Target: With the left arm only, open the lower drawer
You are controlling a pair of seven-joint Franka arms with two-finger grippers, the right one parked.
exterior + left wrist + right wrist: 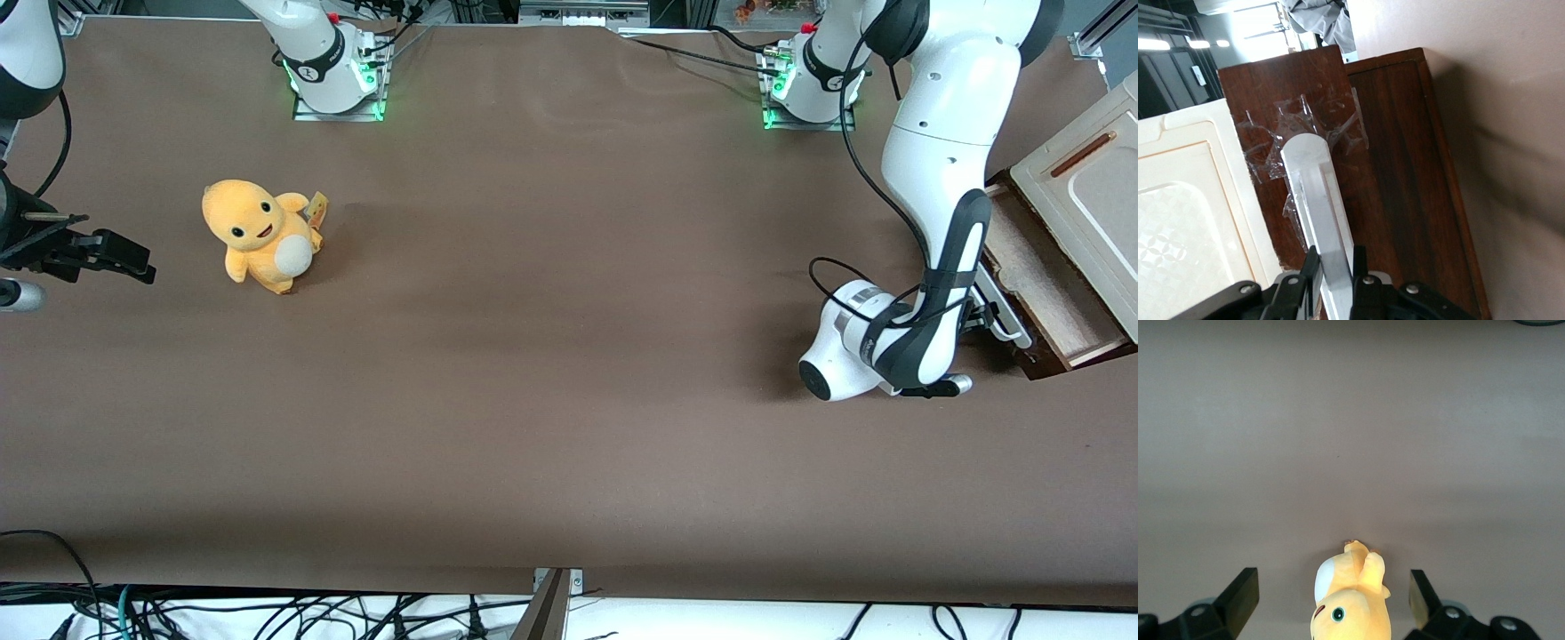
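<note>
Lower drawer (1045,284): rigid wood, part open, likely slides stiffly. Hold point: white bar handle (1317,200), smooth, taped on. End effector (1335,267) clamped around handle, near table's edge.

Pretty clearly a robotics lab, not anyone's home. The worktop (551,373) is covered in plain brown sheeting, and two arm bases (338,76) are bolted onto metal plates with green status lights glowing at its edge farthest from the front camera. Loose black cables (267,613) pile up along the nearest edge, and aluminium framing pokes in at the corners. The left arm (942,178) has its gripper (1335,267) clamped on a drawer handle (1318,200) that's stuck on with clear tape, real test-rig stuff. A plush toy (260,235) sits out as a prop.
</note>
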